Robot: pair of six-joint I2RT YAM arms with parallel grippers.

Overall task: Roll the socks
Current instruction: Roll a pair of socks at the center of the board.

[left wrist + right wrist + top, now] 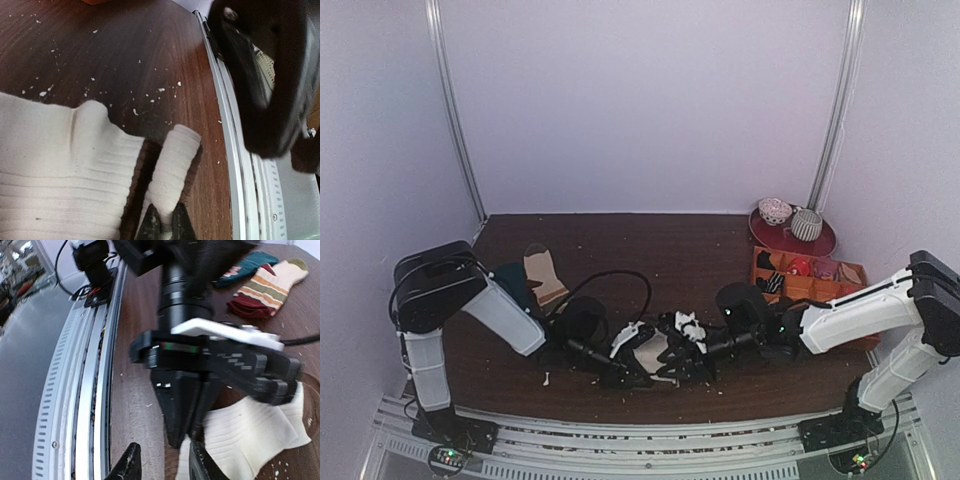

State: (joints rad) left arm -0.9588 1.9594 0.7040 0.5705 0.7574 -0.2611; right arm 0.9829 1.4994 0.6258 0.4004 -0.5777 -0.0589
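- Socks lay flat on the counter near its front edge, midway between the two arms.
- The left gripper was closed on a narrow fold of cream fabric raised just beside the flat part.
- The right gripper stood partly apart. A sock edge lay between its fingers but was not clamped.
- Step in hand, as judged: forming the first turn of the roll. Most of the length was not yet rolled.
- The left grip should be held firm and low, and the fold turned over the flat part so the turn sets tight.
- The right gripper was best used to pin the flat part, well clear of the left one. The two were nearly touching, so collision was the main risk.
- Whether the fold held both socks could not be told; both layers should be caught.
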